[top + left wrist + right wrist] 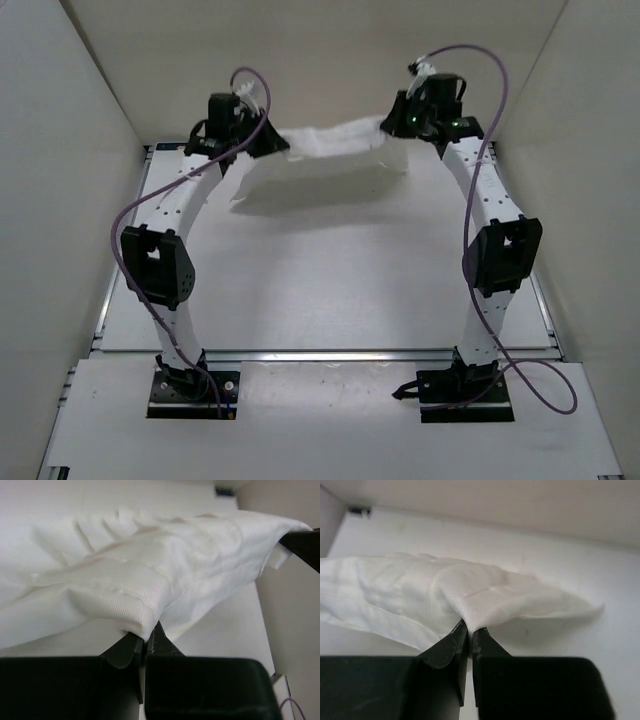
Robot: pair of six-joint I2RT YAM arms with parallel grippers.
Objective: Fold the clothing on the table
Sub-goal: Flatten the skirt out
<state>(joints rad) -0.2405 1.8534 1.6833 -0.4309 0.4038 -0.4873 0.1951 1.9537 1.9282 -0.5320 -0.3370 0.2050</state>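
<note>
Both arms arch up and reach forward to the far end of the table (pixel 330 270). The left gripper (pixel 149 636) and the right gripper (pixel 469 630) each pinch an upper edge of the clothing (pixel 330 165), which is stretched between them and raised there.

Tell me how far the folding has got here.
Done: left gripper and right gripper each pinch an end of the clothing. In hand: it hangs stretched between them over the table. Left: no finished fold shows; laying it down folded remains.

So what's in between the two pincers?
The clothing, stretched from the left pincer to the right pincer, each pinching one end. The top view shows it.
</note>
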